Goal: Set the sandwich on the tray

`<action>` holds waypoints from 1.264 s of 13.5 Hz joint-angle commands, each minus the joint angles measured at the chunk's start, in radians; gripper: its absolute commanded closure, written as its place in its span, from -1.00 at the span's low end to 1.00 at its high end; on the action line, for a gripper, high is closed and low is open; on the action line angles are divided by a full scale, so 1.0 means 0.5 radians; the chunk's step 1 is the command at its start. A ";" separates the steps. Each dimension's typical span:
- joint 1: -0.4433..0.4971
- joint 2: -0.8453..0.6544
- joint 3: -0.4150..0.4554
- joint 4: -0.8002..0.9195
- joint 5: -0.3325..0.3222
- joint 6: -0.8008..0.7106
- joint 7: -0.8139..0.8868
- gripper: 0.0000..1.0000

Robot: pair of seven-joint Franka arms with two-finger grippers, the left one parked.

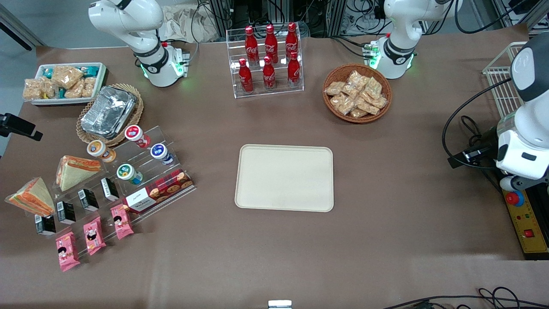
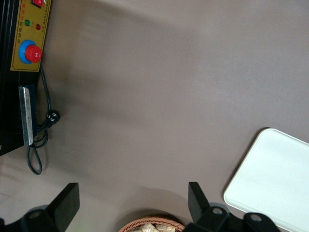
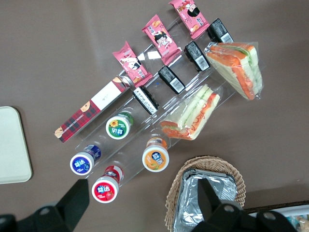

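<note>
The sandwich [image 1: 31, 197] is a triangular wedge in glossy clear wrap, pale bread with orange and green stripes along its cut edge. It lies at the working arm's end, on the clear acrylic stepped stand [image 1: 128, 180]. A second wrapped wedge [image 1: 75, 171], its edge orange-red, leans on that stand just beside the sandwich and farther from the front camera. On the stand's steps sit small round yogurt cups [image 1: 128, 173] with coloured lids, little black cartons [image 1: 88, 199], pink snack packs [image 1: 92, 235] and a long tartan cookie box [image 1: 158, 192]. Farther from the camera than the stand, a round wicker basket [image 1: 128, 124] holds crinkled foil containers [image 1: 107, 111].

The tray [image 1: 284, 177], smooth cream-beige with rounded corners and a low rim, lies flat on the worktop well apart from the stand, toward the parked arm's end.

The claw [image 3: 140, 198] hangs open above the stand, over the yogurt cups, its two dark fingers spread and holding nothing. The worktop is matte, plain brown.
</note>
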 commanded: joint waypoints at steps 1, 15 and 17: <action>0.002 0.014 -0.002 0.013 0.030 -0.001 0.011 -1.00; -0.164 0.039 -0.075 0.028 0.027 0.149 -1.230 -1.00; -0.164 0.048 -0.139 0.028 0.030 0.189 -1.488 -1.00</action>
